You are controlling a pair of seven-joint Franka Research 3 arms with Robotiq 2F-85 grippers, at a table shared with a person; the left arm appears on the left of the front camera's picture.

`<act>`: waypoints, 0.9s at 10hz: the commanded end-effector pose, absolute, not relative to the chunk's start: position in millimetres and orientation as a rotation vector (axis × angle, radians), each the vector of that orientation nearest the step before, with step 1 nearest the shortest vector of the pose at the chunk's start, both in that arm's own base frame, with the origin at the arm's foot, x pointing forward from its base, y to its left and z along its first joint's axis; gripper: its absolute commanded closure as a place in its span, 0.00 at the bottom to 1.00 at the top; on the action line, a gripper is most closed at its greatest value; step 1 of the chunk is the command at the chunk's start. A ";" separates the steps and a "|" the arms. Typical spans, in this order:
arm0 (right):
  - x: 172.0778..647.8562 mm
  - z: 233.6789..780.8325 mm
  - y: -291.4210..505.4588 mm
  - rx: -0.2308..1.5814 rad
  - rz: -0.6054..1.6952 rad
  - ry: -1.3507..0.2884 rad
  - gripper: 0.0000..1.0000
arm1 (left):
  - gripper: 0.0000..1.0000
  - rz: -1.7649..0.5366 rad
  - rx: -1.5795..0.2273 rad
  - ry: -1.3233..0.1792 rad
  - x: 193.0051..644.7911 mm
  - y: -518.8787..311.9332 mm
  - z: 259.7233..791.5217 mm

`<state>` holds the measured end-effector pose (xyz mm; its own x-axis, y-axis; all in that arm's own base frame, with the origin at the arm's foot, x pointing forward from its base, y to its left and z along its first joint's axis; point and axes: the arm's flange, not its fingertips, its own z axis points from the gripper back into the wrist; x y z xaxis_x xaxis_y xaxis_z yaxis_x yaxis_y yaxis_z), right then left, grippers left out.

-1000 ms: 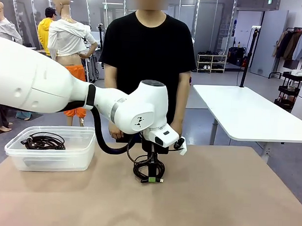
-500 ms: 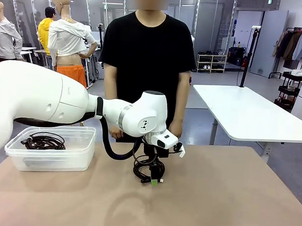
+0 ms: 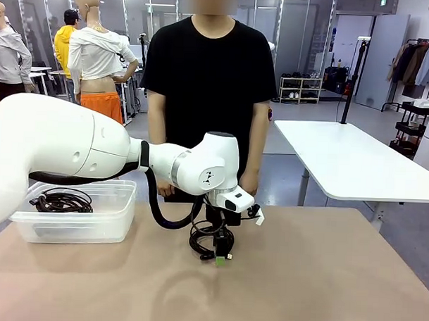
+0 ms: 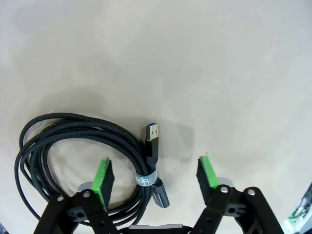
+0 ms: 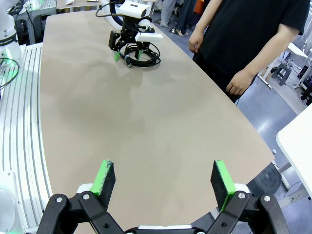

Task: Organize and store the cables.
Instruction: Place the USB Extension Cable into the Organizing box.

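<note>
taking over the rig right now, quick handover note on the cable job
Left gripper: down over the coiled cable at mid-table, pads wide apart on either side of its strapped bundle, nothing gripped yet.
Right gripper: open, empty, above bare table.
Done: one coil lies in the clear bin on the robot's left.
Left: close on the mid-table cable, carry it to the bin, release.
The person's hands hang at the far edge.

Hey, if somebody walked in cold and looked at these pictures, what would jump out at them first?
The big white left arm reaching to mid-table, its left gripper down over a coiled black cable with a USB plug, fingers straddling the tied bundle. Next, the clear plastic tub at the table's left, holding another black coil, and the person in a black T-shirt standing behind.
</note>
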<state>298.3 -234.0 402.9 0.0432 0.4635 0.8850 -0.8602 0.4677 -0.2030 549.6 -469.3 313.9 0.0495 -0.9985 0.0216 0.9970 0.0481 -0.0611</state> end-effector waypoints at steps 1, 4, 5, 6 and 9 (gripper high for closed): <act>297.5 406.7 -235.2 0.453 1.059 -1.101 0.00 | 0.82 -1.523 -0.054 0.060 546.6 -466.5 318.9; 297.5 406.7 -235.2 0.453 1.059 -1.101 0.00 | 1.00 -1.513 -0.043 0.072 548.6 -467.2 314.5; 297.5 406.7 -235.2 0.453 1.059 -1.101 0.00 | 0.95 -1.511 -0.039 0.072 547.9 -466.0 314.2; 297.5 406.7 -235.2 0.453 1.059 -1.101 0.00 | 1.00 -1.506 -0.041 0.065 546.6 -464.4 314.7; 297.5 406.7 -235.2 0.453 1.059 -1.101 0.00 | 1.00 -1.493 0.001 0.028 542.8 -457.5 332.3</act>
